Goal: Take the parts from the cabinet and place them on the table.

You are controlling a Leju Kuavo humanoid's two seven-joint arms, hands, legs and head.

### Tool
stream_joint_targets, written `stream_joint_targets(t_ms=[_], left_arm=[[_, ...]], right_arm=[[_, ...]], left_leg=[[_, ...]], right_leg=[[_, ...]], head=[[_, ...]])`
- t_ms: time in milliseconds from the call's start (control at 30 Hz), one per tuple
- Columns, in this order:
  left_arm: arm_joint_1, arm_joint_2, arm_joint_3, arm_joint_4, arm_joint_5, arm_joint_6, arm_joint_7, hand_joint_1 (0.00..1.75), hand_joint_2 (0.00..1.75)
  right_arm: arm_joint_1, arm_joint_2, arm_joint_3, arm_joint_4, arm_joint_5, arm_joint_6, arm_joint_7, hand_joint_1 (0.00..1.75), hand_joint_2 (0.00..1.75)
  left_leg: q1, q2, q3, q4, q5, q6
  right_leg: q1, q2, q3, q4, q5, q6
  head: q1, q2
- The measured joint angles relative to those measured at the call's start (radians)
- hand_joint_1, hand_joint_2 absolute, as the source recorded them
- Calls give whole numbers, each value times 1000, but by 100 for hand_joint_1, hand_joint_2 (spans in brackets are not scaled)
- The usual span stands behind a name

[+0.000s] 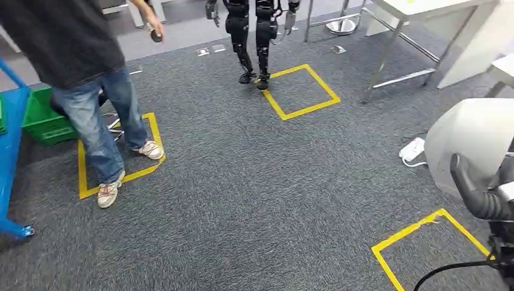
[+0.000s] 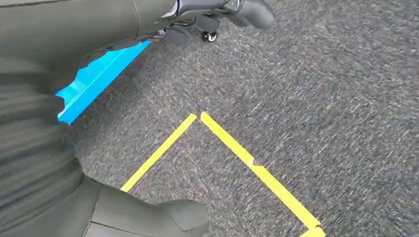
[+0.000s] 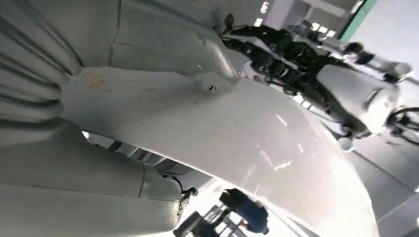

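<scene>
A large white part (image 1: 470, 151) is seen at the right edge of the head view, raised beside the robot's own dark arm; in the right wrist view its glossy curved shell (image 3: 237, 138) lies right against the right hand (image 3: 74, 163), the thick grey thumb under it and a grey finger over it. It is judged to be gripped that way so that so bulky a piece is kept from slipping while it is carried. The left hand (image 2: 59, 163) is seen hanging over grey carpet (image 2: 321, 98) and a yellow tape corner (image 2: 232, 148), nothing visibly in it; whether its fingers are spread or curled cannot be told. In the upper left of the head view a person (image 1: 91, 73) in jeans stands beside a green crate (image 1: 45, 118); another humanoid robot (image 1: 254, 36) stands at the top centre, and a white table (image 1: 424, 24) at the upper right. The table is judged the likely drop-off, with the part not yet delivered
</scene>
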Motion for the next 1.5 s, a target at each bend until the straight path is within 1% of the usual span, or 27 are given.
stream_joint_targets(t_ms=[67, 100, 167, 200, 233, 367, 400, 433, 467, 533, 600, 667, 700, 733, 867, 900, 967, 1000, 1067, 1100, 1133, 1200, 1233, 1267, 1400, 1467, 1500], left_arm=[[6, 0, 0, 1, 0, 0, 1, 0, 175], [6, -1, 0, 2, 0, 0, 1, 0, 175], [6, 0, 0, 2, 0, 0, 0, 0, 175], [6, 0, 0, 3, -1, 0, -1, 0, 175], [6, -1, 0, 3, -2, 0, -1, 0, 175], [6, -6, 0, 5, -7, 0, -6, 0, 175], [4, -12, 0, 5, -10, 0, -6, 0, 175], [3, -12, 2, 4, -11, -2, -6, 0, 175], [5, -15, 3, 4, -15, -3, -6, 0, 175], [10, -20, 6, 4, -26, -11, -5, 0, 175], [9, -22, 7, 5, -42, -16, -6, 0, 175], [7, -28, 7, 5, -58, -21, -7, 0, 175], [5, -29, 7, 4, -64, -22, -10, 0, 175], [3, -29, 6, 4, -68, -22, -10, 0, 175], [-8, -37, 6, 5, -73, -23, -13, 0, 175], [-10, -37, 6, 3, -73, -23, -13, 0, 175], [-9, -38, 6, 5, -73, -23, -16, 0, 175], [-7, -38, 6, 5, -73, -23, -16, 0, 175], [-2, -37, 6, 5, -73, -23, -16, 0, 175], [0, -37, 6, 5, -73, -23, -16, 0, 175], [0, -37, 6, 6, -73, -23, -16, 0, 175], [-1, -35, 6, 5, -75, -24, -24, 0, 175], [0, -35, 6, 6, -78, -25, -28, 0, 175], [-1, -36, 6, 6, -81, -31, -32, 0, 175], [-9, -36, 6, 6, -85, -32, -53, 0, 175], [-11, -37, 7, 5, -72, -40, -68, 0, 175], [-9, -37, 10, 5, -64, -43, -76, 0, 175]], right_arm=[[0, 0, 6, 8, 0, 2, 0, 175, 175], [0, 0, 8, 12, -2, 5, 3, 175, 175], [0, 0, 12, 19, -11, 18, 21, 175, 175], [0, 0, 13, 21, -11, 21, 26, 175, 175], [-1, 0, 16, 24, -13, 29, 31, 175, 175], [9, -9, 35, 27, -29, 55, 36, 175, 175], [11, -10, 40, 27, 17, 32, 30, 175, 175], [6, -10, 47, 28, 100, -18, 20, 175, 175], [-7, -10, 58, 28, 230, -98, 3, 175, 175], [-21, -7, 87, 27, 553, -294, -3, 175, 175], [-31, -9, 112, 21, 830, -440, 14, 175, 175], [-74, -32, 144, 21, 1036, -519, 42, 175, 175], [-106, -49, 160, 24, 1096, -532, 56, 175, 175], [-143, -70, 177, 30, 1133, -535, 64, 175, 175], [-205, -115, 215, 51, 1154, -536, 72, 175, 175], [-210, -126, 221, 53, 1155, -537, 74, 175, 175], [-227, -135, 234, 57, 1155, -542, 77, 175, 175], [-230, -135, 240, 58, 1155, -542, 78, 175, 175], [-230, -135, 253, 63, 1156, -542, 80, 175, 175], [-230, -135, 258, 66, 1156, -542, 80, 175, 175], [-231, -136, 261, 68, 1156, -542, 80, 175, 175], [-251, -152, 274, 74, 1160, -524, 66, 175, 175], [-278, -170, 287, 79, 1158, -507, 56, 175, 175], [-321, -194, 307, 93, 1148, -481, 37, 175, 175], [-501, -260, 423, 188, 1108, -428, -5, 175, 175], [-585, -281, 487, 231, 1102, -422, -6, 175, 175], [-621, -286, 526, 247, 1098, -423, -1, 175, 175]], left_leg=[[1, -1, -60, 107, -21, -2], [3, -2, -57, 89, 4, -2], [9, -11, 2, -53, 97, -2], [14, -43, 39, -138, 139, -4], [20, -97, 57, -183, 132, -6], [10, -50, 59, -187, 140, 22], [15, -36, 60, -194, 146, 31], [13, -28, 60, -194, 146, 35], [11, -14, 59, -194, 145, 41], [4, 12, 58, -194, 142, 46], [1, 36, 59, -194, 141, 47], [-1, 62, 63, -194, 138, 47], [-2, 75, 65, -194, 136, 45], [-6, 87, 68, -193, 134, 42], [-4, 119, 77, -198, 128, 22], [-7, 122, 72, -194, 122, 14], [1, 27, 47, -123, 80, 5], [3, 6, 9, -45, 41, 1], [4, 0, -65, 94, -8, -4], [6, 0, -77, 106, 6, -6], [8, -1, -66, 71, 40, -7], [14, -15, 4, -90, 135, -9], [21, -57, 35, -166, 156, -12], [21, -73, 39, -181, 141, -8], [16, -26, 40, -182, 152, 28], [14, -8, 39, -184, 157, 37], [12, 1, 39, -184, 156, 40]], right_leg=[[0, 24, 0, 1, 0, 0], [-1, 36, 1, 1, 0, 0], [-3, 60, 4, 4, -2, 4], [-5, 69, 4, 8, -5, 9], [-3, 81, -1, 16, -8, 17], [-10, 126, -15, 10, 5, 46], [-11, 114, -19, 17, 1, 48], [-4, 56, -32, 45, -19, 50], [-3, 20, -65, 112, -60, 53], [-5, 1, -139, 273, -130, 57], [-5, -3, -163, 325, -130, 56], [-5, -13, -91, 190, -55, 52], [-3, -34, -38, 96, -20, 49], [2, -76, -1, 21, -18, 42], [15, -41, -6, 15, -14, 24], [1, -30, 4, 2, -4, 14], [-1, -20, 8, -2, -1, 5], [-1, -9, 8, -2, 0, 4], [-1, 12, 7, -1, -1, 3], [-2, 24, 7, -1, -1, 4], [-3, 35, 7, 1, -2, 5], [-8, 58, 7, 8, -6, 12], [-11, 69, 1, 16, -9, 19], [-7, 87, -10, 30, -12, 28], [-19, 127, -23, 16, 5, 58], [-10, 35, -51, 77, -35, 59], [-10, 13, -85, 152, -74, 61]], head=[[0, 0], [-1, 0], [-1, 0], [-1, 0], [-2, 0], [-2, 0], [-1, 0], [5, 0], [11, 0], [11, 0], [12, 0], [12, 0], [12, 0], [12, 0], [8, 0], [8, 0], [3, 0], [-2, 0], [-3, 0], [-3, 0], [-4, 0], [-4, 0], [-4, 0], [-6, 0], [-4, 0], [3, 0], [6, 0]])
